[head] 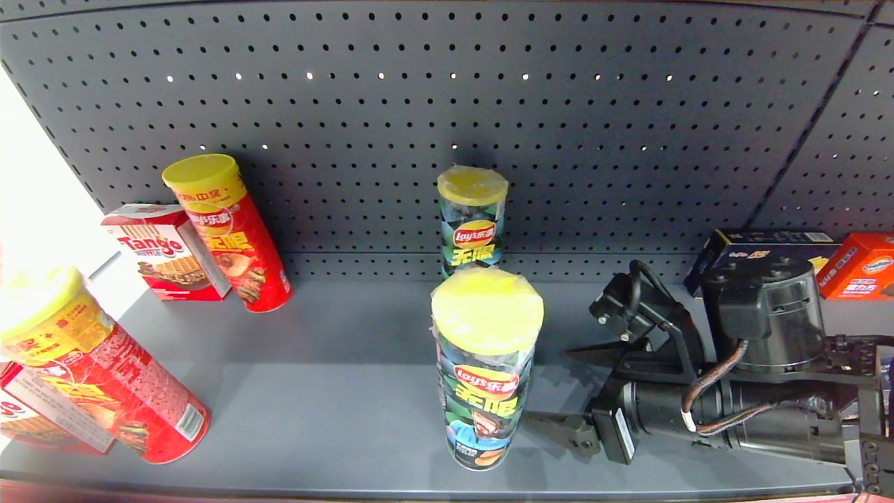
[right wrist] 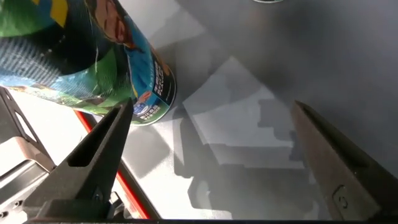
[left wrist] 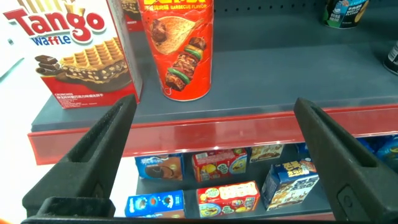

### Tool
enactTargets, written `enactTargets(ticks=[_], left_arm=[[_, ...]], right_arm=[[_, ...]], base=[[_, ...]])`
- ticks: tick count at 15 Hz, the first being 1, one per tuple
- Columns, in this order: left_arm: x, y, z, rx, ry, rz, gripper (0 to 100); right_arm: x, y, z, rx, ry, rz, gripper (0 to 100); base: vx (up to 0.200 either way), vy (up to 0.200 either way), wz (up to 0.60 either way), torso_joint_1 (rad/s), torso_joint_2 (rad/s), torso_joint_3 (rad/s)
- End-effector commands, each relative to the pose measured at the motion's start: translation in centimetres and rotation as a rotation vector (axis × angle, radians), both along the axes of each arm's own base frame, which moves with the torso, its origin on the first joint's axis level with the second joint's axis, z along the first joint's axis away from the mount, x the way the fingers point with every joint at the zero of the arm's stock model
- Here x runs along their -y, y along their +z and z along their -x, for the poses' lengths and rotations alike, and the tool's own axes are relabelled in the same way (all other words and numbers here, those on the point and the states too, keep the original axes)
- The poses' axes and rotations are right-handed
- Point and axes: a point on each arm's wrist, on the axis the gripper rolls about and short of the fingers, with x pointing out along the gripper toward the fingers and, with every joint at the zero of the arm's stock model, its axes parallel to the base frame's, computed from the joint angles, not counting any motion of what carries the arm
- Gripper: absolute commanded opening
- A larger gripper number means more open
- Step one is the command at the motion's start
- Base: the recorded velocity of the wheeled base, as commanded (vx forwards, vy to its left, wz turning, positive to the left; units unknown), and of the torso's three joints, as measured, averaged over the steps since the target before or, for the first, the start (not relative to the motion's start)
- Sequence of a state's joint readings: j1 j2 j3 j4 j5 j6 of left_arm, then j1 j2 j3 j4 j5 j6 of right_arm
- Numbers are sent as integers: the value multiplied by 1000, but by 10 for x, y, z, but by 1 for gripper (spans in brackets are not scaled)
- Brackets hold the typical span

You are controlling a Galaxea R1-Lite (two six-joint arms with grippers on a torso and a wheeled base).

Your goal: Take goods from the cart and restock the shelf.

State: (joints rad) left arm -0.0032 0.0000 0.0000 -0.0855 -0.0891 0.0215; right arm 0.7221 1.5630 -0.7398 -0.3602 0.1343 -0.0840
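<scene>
A green-and-black chip can (head: 485,370) with a yellow lid stands upright near the shelf's front edge; it is the same can (right wrist: 81,56) in the right wrist view. A second one (head: 472,220) stands behind it by the pegboard. My right gripper (head: 552,385) lies just right of the front can, open, holding nothing. From the wrist camera the right gripper (right wrist: 211,109) has bare shelf between its fingers, and the can sits off to one side of a finger (right wrist: 93,162). My left gripper (left wrist: 214,106) is open, in front of the shelf's red front edge (left wrist: 205,134).
On the left of the shelf (head: 335,363) stand two red chip cans (head: 227,234) (head: 98,367) and two wafer boxes (head: 164,251). A dark box (head: 761,248) and an orange box (head: 862,265) sit at the back right. A lower shelf holds several small packages (left wrist: 227,186).
</scene>
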Motion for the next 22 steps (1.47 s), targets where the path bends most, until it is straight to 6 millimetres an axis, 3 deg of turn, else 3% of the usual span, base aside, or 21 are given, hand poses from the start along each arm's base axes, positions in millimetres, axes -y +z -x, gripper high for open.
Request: enactTargets(ticks=[1, 10, 14, 16, 19, 22], left_arm=[[0, 0, 0, 0, 0, 0, 100], [0, 0, 0, 0, 2, 0, 100], [0, 0, 0, 0, 2, 0, 100], [0, 0, 0, 0, 2, 0, 100], [0, 0, 0, 0, 0, 0, 100], [0, 0, 0, 1, 1, -3, 100]], right_arm=[[2, 2, 3, 6, -2, -4, 100], [-7, 0, 3, 2, 23, 1, 100], [6, 8, 3, 34, -16, -28, 100], [22, 22, 0, 88, -77, -69, 100], [64, 53, 4, 205, -220, -147, 100], [120, 81, 32, 370, -414, -213, 100]], base=[[0, 0, 0, 0, 0, 0], [0, 0, 0, 0, 0, 0], [0, 0, 0, 0, 0, 0], [0, 0, 0, 0, 0, 0], [0, 0, 0, 0, 0, 0], [0, 0, 0, 0, 0, 0]])
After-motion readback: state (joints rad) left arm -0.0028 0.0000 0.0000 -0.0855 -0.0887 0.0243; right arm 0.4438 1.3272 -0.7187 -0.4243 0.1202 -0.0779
